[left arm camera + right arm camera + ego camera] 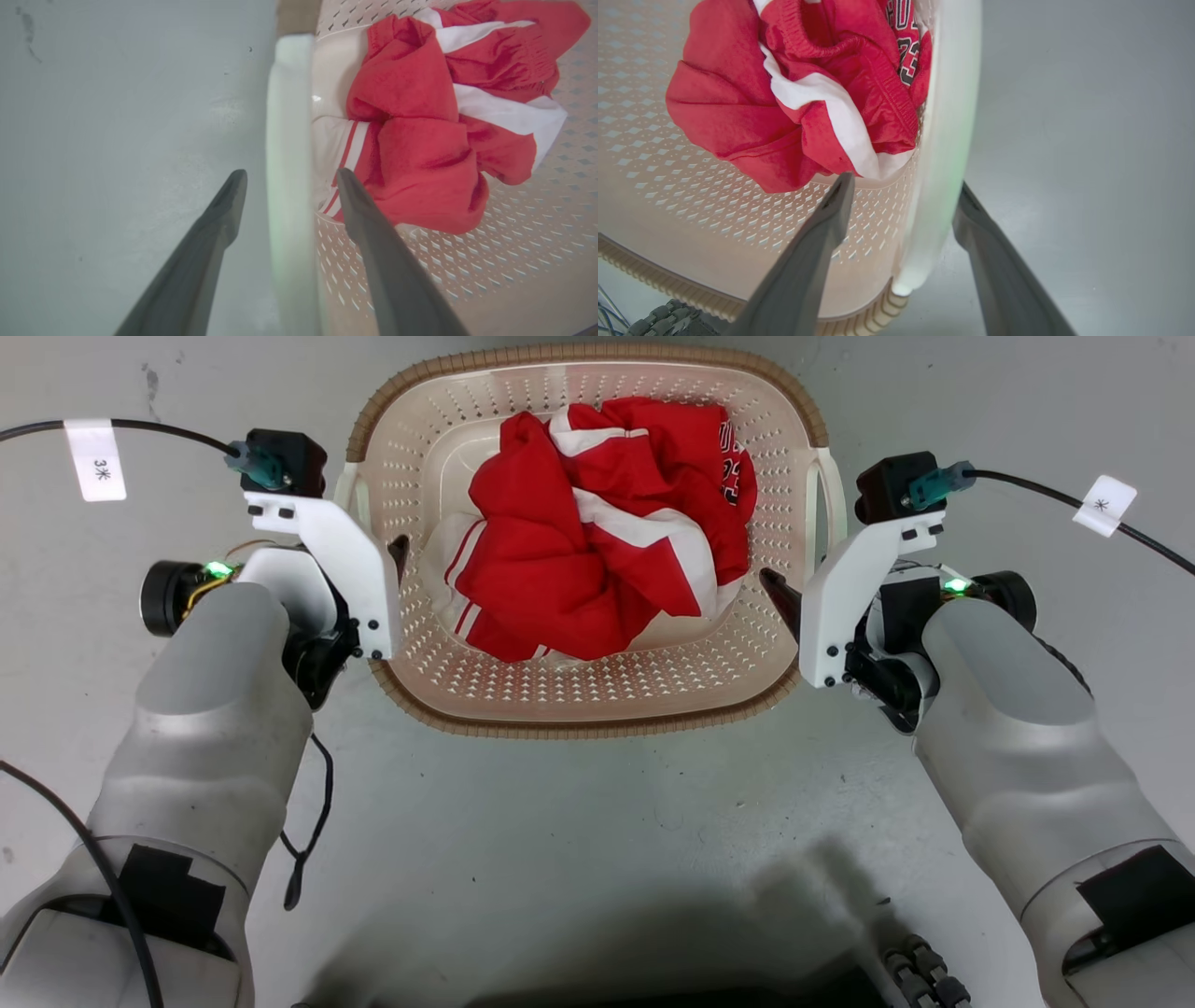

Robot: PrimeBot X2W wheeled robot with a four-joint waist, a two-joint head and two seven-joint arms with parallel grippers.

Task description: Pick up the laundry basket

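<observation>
Progress: Approach looks complete. Closing on the handles and the lift are judged not yet done.
Floor: grey floor [597, 840] in the foreground. The basket appears to rest on it, further out.
Forearms: left forearm [215, 709] and right forearm [1008, 728] reach forward, one to each side of the basket.
Left gripper: left gripper [289, 179] is spread wide and holds nothing. Its outer finger [219, 219] is over the floor and its inner finger [369, 224] is inside the basket. The white left handle [289, 140] runs between them with a gap on both sides.
Right gripper: right gripper [903, 186] is also spread and astride the white right handle [948, 116]. The inner finger [822, 233] stands clear inside the basket. The outer finger [994, 261] is just beside the handle's outer face — contact cannot be confirmed.
Laundry basket: laundry basket [597, 726] is centred ahead of the robot between the two grippers. It is cream and perforated, with a brown woven-look rim.
Contents: a crumpled red and white garment [607, 532] lies in the basket — neither gripper touches it.
Remaining: close both grippers on the handles, then raise them evenly.
</observation>
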